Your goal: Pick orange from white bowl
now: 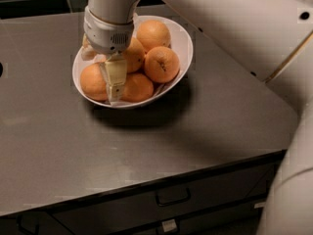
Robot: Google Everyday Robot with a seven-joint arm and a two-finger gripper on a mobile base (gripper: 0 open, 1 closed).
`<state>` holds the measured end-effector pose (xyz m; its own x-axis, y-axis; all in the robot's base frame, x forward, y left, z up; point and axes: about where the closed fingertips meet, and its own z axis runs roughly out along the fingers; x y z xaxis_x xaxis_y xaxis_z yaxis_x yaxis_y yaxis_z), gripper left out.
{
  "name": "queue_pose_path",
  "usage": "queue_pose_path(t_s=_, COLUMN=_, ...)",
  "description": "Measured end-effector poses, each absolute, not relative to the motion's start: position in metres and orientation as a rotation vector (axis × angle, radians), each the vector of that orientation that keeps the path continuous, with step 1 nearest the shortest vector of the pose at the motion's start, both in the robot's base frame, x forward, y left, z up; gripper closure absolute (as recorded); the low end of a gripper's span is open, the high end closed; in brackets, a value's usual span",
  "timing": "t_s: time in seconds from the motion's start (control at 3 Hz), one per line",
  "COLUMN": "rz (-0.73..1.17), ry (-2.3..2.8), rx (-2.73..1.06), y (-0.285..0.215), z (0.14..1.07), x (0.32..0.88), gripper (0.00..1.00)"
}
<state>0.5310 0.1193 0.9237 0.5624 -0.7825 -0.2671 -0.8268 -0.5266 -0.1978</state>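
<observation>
A white bowl point(182, 40) sits on the grey countertop, at the back and left of centre. It holds several oranges. One orange point(93, 81) lies at the bowl's left, one point(138, 87) at the front, one point(161, 64) at the right and one point(153, 35) at the back. My gripper point(115, 80) hangs from its white wrist straight above the bowl's left half. It reaches down between the left orange and the front orange. The wrist hides the bowl's back left part.
The grey countertop point(205, 126) runs to a front edge with drawers below, one with a dark handle point(172, 198). My white arm point(234, 23) crosses the upper right and its body fills the right edge. A dark wall stands behind.
</observation>
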Motion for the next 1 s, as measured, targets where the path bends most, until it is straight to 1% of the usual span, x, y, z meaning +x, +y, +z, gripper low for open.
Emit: queue_pose_path(t_s=1.0, rz=0.162, ry=1.368, rx=-2.498, y=0.1157, z=0.9174, x=0.5333, gripper=0.22)
